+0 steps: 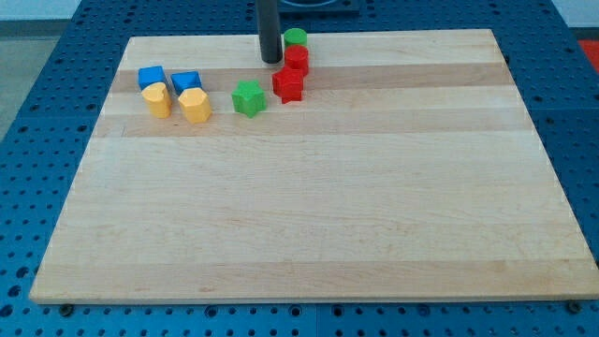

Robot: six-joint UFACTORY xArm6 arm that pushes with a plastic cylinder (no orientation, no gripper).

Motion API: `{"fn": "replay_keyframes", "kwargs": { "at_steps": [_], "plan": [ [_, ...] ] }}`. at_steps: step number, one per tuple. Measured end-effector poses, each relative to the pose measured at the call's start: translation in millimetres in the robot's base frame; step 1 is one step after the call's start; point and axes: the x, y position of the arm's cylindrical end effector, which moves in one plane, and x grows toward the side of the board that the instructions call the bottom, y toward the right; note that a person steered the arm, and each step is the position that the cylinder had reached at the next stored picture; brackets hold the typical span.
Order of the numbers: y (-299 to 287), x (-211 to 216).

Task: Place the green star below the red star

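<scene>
- The wooden board lies on a blue table with a grid of holes; all the blocks sit in the board's upper left part.
- My tip is the lower end of a straight dark rod that comes down from the view's top. There are no fingers on it to be apart or together; it is a bare rod and holds nothing.
- My tip rests near the board's top edge, just to the view's left of the green round block and of the red block under it. Whether the tip touches either one I cannot tell.
- The green round block and the red block stand in a short column, touching or nearly so, the green one nearer the view's top.
- The red star sits just below that red block, close against it.
- The green star lies just to the view's left of the red star and a little lower, beside it with a narrow gap. It is not below the red star.
- My tip is above the green star and slightly to its right, apart from it.
- Further to the view's left are two blue blocks, one and the other, side by side.
- Two yellow blocks sit just below them: one under the left blue block, the other under the right blue block, each pair close together.
- This blue and yellow group stands apart from the green star, to its left.
</scene>
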Motion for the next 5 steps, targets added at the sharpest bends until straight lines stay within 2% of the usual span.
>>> {"fn": "replay_keyframes", "kwargs": {
  "at_steps": [1, 2, 4, 5],
  "plan": [
    [-13.1, 8.2],
    [-8.2, 49.3],
    [-42.3, 63.8],
    [-37.2, 89.6]
  ]
}}
